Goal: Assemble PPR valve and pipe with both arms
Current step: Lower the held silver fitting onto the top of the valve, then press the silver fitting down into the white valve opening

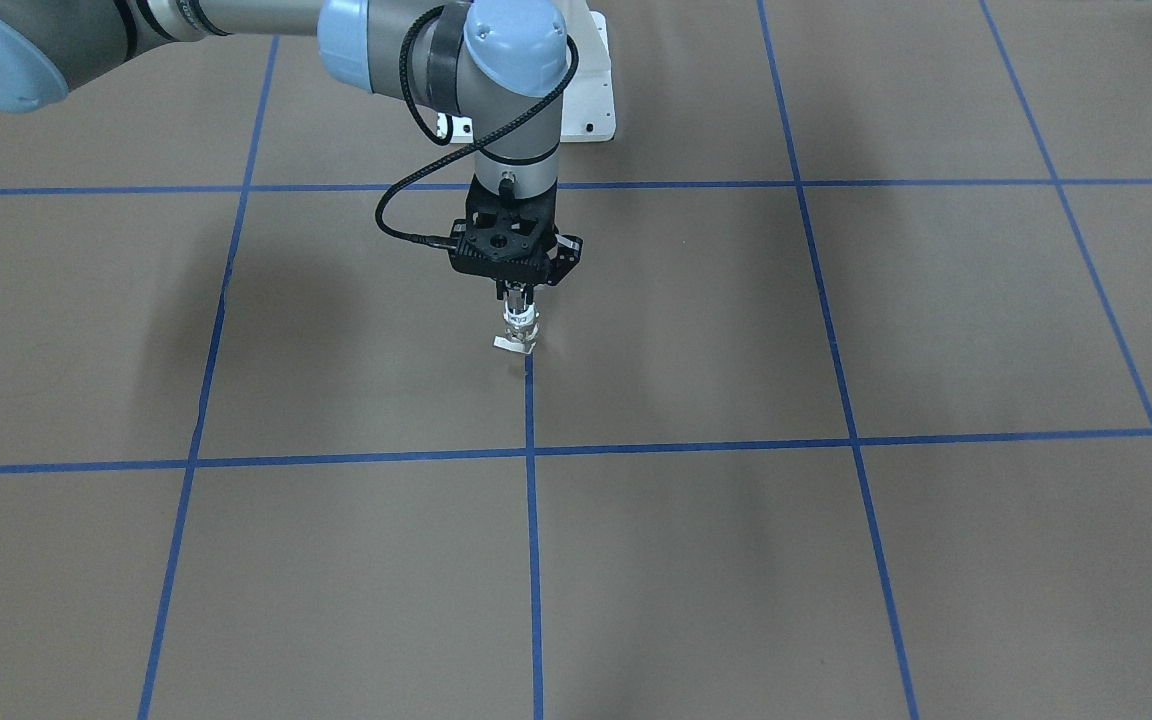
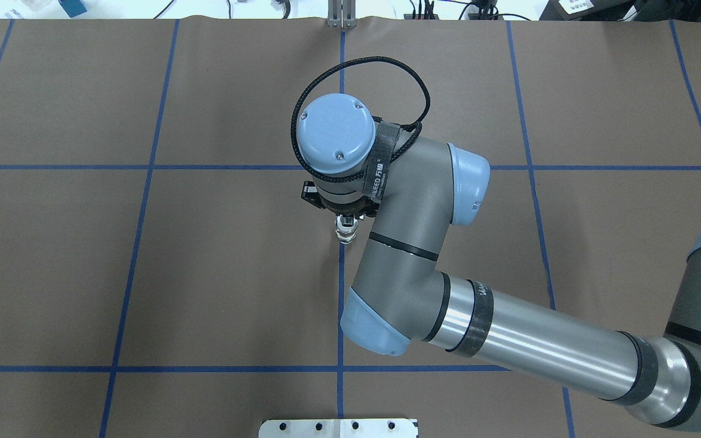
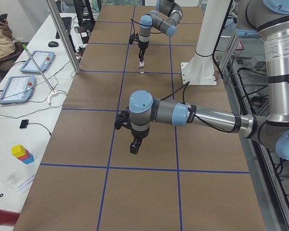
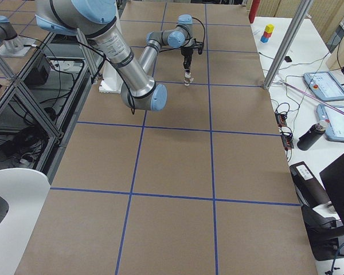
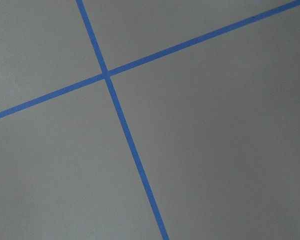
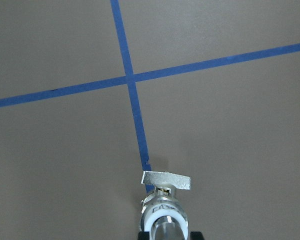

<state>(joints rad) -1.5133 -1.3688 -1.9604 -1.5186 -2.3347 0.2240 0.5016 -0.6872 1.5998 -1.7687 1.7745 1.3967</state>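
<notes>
My right gripper (image 1: pixel 519 293) hangs straight down over the table's middle, shut on a shiny metal tube, the pipe (image 6: pixel 165 231). The PPR valve (image 1: pixel 519 325) sits on the pipe's lower end, in line with it. In the right wrist view its white ring (image 6: pixel 162 219), silvery body and flat lever tab (image 6: pixel 166 180) point down at a blue tape line. It is at or just above the table; I cannot tell which. The valve also shows in the overhead view (image 2: pixel 345 233). My left gripper (image 3: pixel 134 148) shows only in the exterior left view, far from the valve; it is empty, but I cannot tell whether it is open or closed.
The brown table is marked with a blue tape grid (image 1: pixel 530 452). The white bolted base (image 2: pixel 338 427) stands at the robot's edge. A side bench with tablets (image 3: pixel 36 62) and coloured blocks (image 3: pixel 21 153) lies beyond the far edge, behind an aluminium post (image 3: pixel 62 36).
</notes>
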